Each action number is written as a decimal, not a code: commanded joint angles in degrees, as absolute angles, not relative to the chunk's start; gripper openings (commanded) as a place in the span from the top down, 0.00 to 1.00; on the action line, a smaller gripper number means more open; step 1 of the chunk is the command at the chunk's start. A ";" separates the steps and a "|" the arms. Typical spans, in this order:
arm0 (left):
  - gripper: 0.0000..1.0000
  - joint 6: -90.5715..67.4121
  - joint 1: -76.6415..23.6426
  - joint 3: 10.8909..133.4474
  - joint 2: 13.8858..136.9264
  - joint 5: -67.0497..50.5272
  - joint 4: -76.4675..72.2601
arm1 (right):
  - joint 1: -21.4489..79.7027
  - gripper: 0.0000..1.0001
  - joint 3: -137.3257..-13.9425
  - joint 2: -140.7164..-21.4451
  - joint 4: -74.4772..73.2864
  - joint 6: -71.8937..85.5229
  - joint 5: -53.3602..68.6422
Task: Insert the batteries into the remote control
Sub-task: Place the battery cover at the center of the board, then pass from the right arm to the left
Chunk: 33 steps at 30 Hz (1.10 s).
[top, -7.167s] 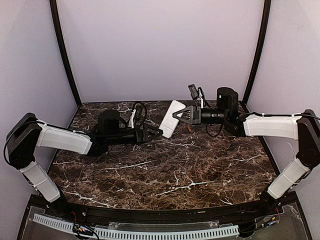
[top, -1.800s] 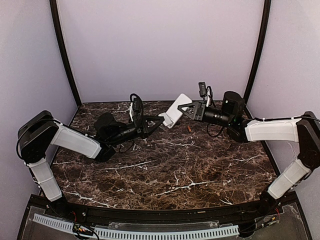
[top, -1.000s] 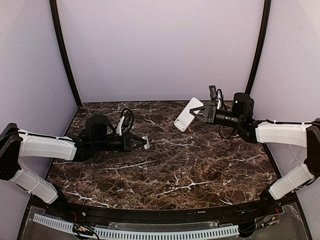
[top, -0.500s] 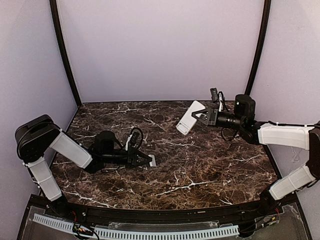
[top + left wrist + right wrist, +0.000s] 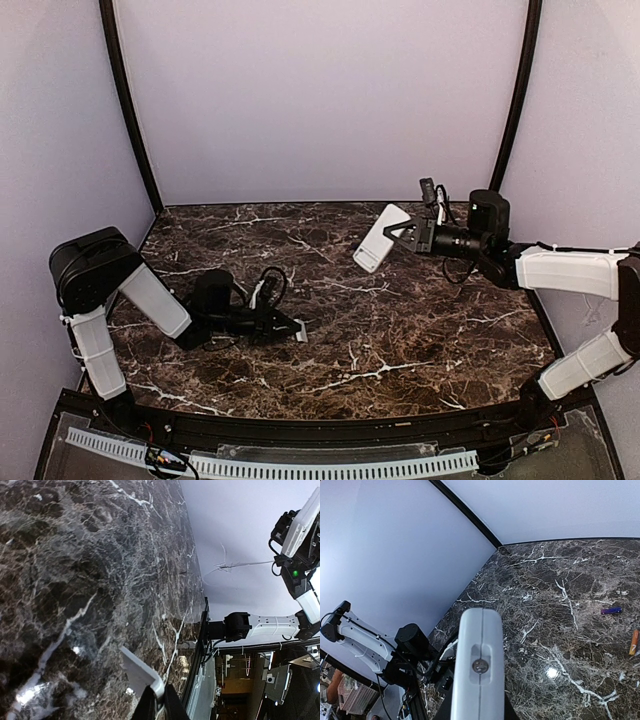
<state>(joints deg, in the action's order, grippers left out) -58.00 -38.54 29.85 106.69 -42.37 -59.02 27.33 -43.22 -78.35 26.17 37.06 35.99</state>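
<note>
- right pincer point(image 5: 398, 232) was clamped on the remote control point(image 5: 378, 240), tilted up off the surface point(image 5: 420, 340), I guess to keep its back reachable
- left pincer point(image 5: 288, 327) was pinched shut on the white cover plate point(image 5: 301, 334), low by the surface, probably parking it aside
- blue battery point(image 5: 611, 610) and orange battery point(image 5: 634, 641) lay loose on the surface, not loaded yet
</note>
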 commanded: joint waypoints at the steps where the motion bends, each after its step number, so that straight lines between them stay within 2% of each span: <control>1: 0.90 -55.97 -37.59 29.53 106.61 -40.76 -52.10 | 27.07 1.00 -43.15 -77.00 26.86 36.26 35.70; 5: 0.83 -56.19 -36.29 28.57 106.44 -40.21 -50.43 | 27.05 1.00 -43.07 -76.87 26.85 36.24 35.62; 12: 0.52 -54.57 -33.47 25.79 102.23 -37.16 -45.64 | 26.98 1.00 -42.78 -75.80 25.48 35.47 35.10; 15: 0.40 -50.17 -33.15 27.13 96.54 -33.04 -34.72 | 26.90 1.00 -42.47 -75.36 24.88 35.06 34.91; 18: 0.31 -41.41 -33.18 31.01 89.08 -26.65 -19.88 | 26.54 1.00 -41.91 -74.89 24.14 34.73 34.02; 21: 0.22 -34.54 -33.22 34.02 84.05 -21.76 -12.04 | 25.60 1.00 -40.86 -74.80 25.21 35.56 34.76; 27: 0.16 -24.22 -35.99 40.47 79.96 -18.45 -9.78 | 25.31 1.00 -38.36 -74.56 28.03 38.18 35.51; 30: 0.15 -18.51 -42.76 47.15 81.27 -13.12 -7.75 | 25.31 1.00 -37.36 -74.44 29.35 39.09 36.23; 33: 0.16 -17.33 -44.62 52.74 85.34 -15.22 -9.32 | 25.30 1.00 -36.35 -73.95 29.91 39.43 36.48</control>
